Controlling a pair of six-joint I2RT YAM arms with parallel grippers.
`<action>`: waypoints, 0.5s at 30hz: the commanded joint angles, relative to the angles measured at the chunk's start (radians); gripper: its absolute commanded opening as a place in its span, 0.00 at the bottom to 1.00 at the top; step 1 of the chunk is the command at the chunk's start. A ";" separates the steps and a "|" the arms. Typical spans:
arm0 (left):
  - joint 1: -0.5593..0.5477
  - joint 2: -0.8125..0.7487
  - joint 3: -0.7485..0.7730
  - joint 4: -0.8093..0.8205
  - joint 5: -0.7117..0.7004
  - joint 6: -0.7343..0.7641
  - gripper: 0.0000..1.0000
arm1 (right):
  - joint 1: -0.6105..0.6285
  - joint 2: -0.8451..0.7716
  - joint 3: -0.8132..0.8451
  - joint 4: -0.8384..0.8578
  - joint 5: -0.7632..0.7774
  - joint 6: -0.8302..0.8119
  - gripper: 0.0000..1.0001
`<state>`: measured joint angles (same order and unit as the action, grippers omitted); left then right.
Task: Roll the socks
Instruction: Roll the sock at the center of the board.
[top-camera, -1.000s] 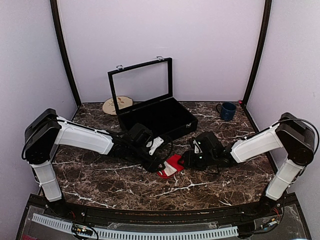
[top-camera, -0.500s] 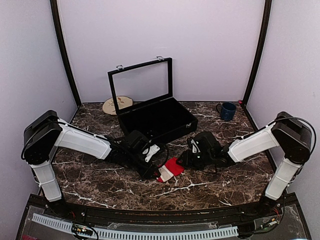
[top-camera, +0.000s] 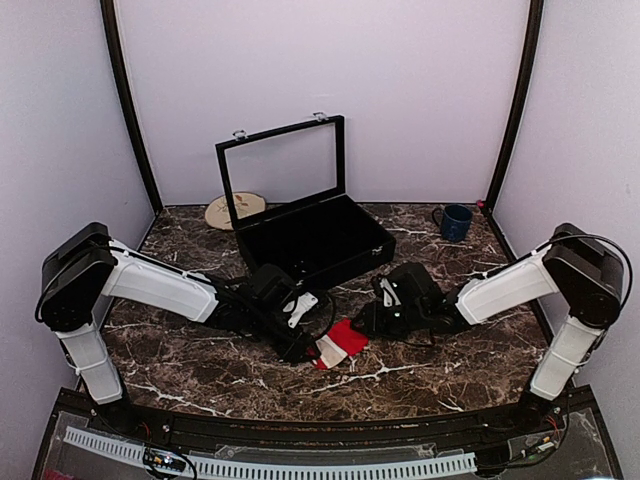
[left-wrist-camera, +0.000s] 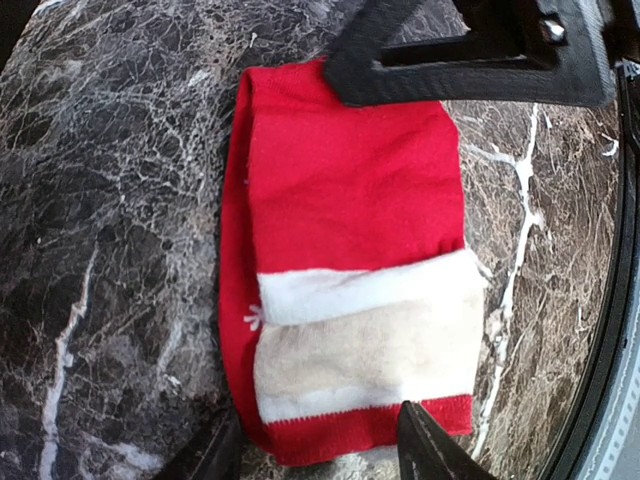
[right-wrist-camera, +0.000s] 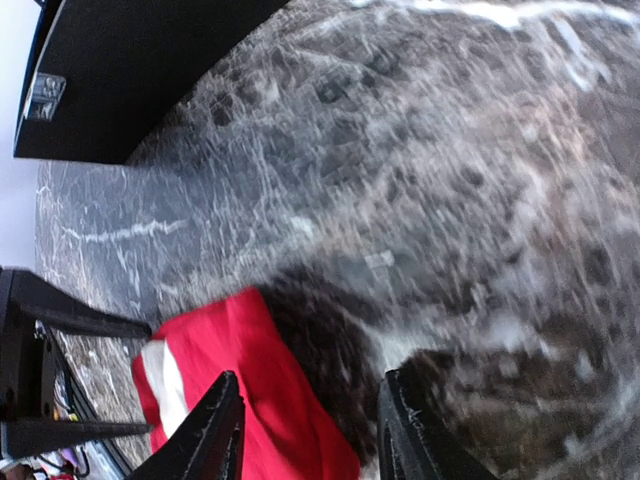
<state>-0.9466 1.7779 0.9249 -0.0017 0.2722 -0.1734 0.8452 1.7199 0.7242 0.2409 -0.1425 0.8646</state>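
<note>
Overhead, the socks (top-camera: 338, 342) lie flat on the marble table (top-camera: 200, 370), near its middle and in front of the black case (top-camera: 320, 240), not touching it. The left gripper (top-camera: 303, 350) sits at the socks' left edge and the right gripper (top-camera: 363, 322) at their right edge, so the arms close in on the fabric from both sides. Bare marble lies open between the socks and the table's near edge. A blue mug (top-camera: 455, 222) and a round tan plate (top-camera: 230, 212) stand well apart at the back. From the left wrist, the socks show as one red rectangle with the cream cuff band across its nearer half and a narrow red hem below. The left jaws stand open: one finger is beside a corner of that hem, the other overlaps it near the opposite corner, and nothing is clamped. A black finger of the right gripper rests at the far red edge. From the right wrist, which is blurred, the right jaws are apart with a corner of red fabric between them; contact cannot be told. The case's edge crosses the upper left, with bare marble before it.
</note>
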 joint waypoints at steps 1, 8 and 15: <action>-0.004 -0.038 0.000 -0.020 -0.009 -0.027 0.56 | 0.004 -0.047 -0.089 -0.054 -0.024 -0.016 0.45; -0.006 -0.021 0.020 -0.029 -0.006 -0.044 0.56 | 0.004 -0.111 -0.181 -0.008 -0.037 0.002 0.47; -0.010 -0.014 0.029 -0.030 0.002 -0.063 0.55 | 0.012 -0.048 -0.163 0.042 -0.078 0.007 0.48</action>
<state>-0.9474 1.7782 0.9295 -0.0086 0.2691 -0.2203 0.8482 1.6115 0.5713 0.3119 -0.1860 0.8635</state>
